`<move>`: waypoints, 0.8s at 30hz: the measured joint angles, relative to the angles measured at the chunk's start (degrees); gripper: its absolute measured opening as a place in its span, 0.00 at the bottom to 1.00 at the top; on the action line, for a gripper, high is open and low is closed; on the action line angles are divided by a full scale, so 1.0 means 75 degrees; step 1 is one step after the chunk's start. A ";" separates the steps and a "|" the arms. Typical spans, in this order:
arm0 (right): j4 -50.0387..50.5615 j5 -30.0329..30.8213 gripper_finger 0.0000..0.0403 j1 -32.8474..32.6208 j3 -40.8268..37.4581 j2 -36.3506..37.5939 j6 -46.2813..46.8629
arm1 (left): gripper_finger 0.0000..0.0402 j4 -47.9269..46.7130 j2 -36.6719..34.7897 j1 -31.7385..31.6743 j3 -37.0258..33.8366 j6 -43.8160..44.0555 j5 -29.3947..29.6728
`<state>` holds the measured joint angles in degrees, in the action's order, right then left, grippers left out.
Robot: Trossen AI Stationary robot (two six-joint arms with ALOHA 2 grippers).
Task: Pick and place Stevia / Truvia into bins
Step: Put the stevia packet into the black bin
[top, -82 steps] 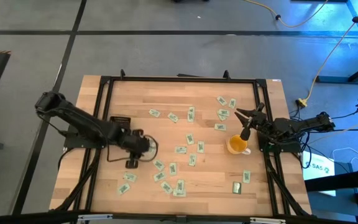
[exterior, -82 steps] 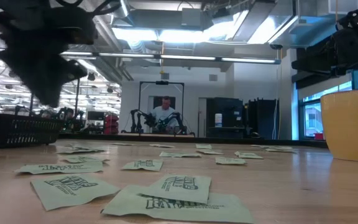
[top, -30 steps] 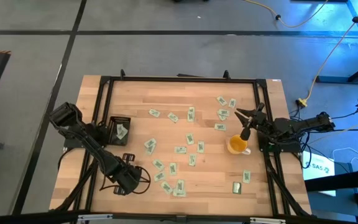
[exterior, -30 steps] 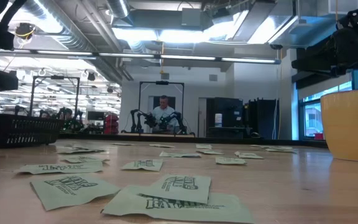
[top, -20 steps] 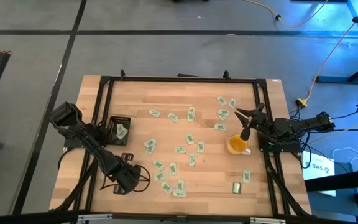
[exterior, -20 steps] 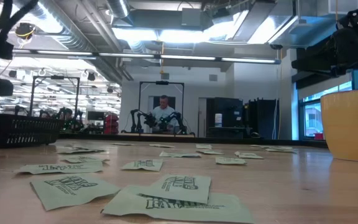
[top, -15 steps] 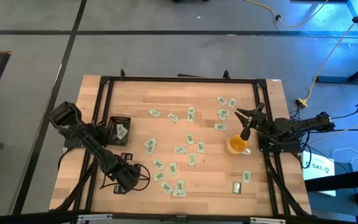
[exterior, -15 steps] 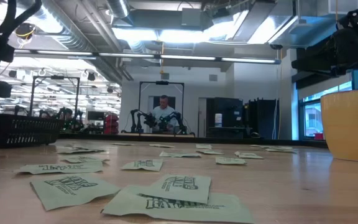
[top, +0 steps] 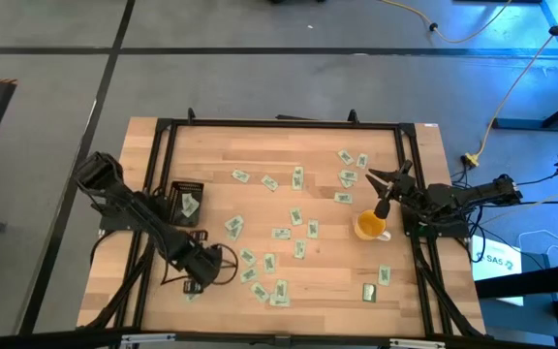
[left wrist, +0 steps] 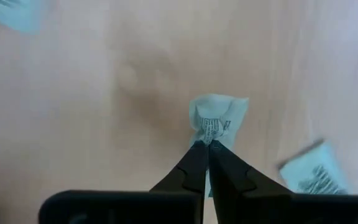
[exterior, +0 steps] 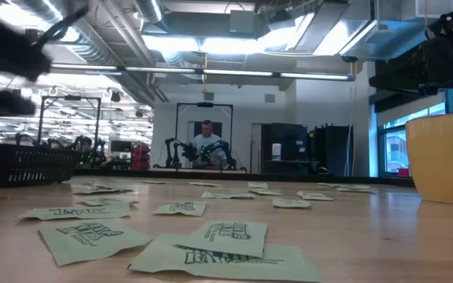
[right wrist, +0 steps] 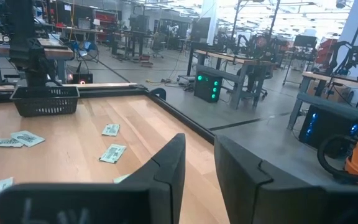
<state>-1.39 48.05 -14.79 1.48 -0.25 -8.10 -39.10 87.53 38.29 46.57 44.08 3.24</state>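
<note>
Left wrist view shows my left gripper [left wrist: 207,144] pinched on a sachet [left wrist: 218,116]; the bin [top: 184,201] lies farther back, slightly left; my right gripper [right wrist: 199,163] waits parted.

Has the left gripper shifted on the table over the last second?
Yes. The left gripper moved slightly right and toward the black tray, now shut on a sachet.

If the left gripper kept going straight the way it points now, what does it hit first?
The left gripper is shut on a crumpled sachet; directly beyond looks like bare table, though the gap is unclear.
</note>
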 joint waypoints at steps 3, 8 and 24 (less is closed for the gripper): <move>-0.0006 0.0000 0.22 0.0000 0.0001 0.0003 0.0000 | 0.01 -0.0488 -0.0456 -0.0260 -0.0015 0.0618 0.0376; -0.0010 -0.0001 0.22 0.0000 0.0001 0.0002 -0.0063 | 0.02 -0.1845 -0.1438 -0.0540 0.0000 0.1849 0.1468; -0.0064 0.0000 0.22 0.0000 0.0000 0.0003 -0.0216 | 0.03 -0.5122 -0.2651 -0.1564 -0.0030 0.5453 0.2191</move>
<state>-1.87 48.05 -14.79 1.48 -0.23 -9.72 -77.52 67.65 26.56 46.34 84.98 19.67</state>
